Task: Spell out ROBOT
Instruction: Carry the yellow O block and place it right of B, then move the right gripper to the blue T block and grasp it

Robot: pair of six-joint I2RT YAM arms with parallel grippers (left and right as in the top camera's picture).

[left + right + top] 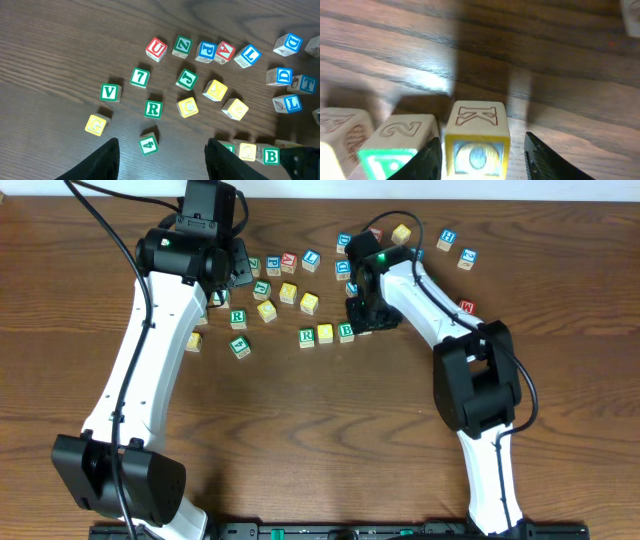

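The yellow-faced cube (pixel 477 125) stood on the counter (pixel 545 60) just right of the B cube (pixel 346 332), between the slightly wider, apparently not gripping jaws of the right tool (pixel 482 152).

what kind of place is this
Probably a robot lab or test bench, though only the tabletop shows. Two white robot arms stand at the edge of a wooden table, black cables run to them, and alphabet blocks lie scattered between them.
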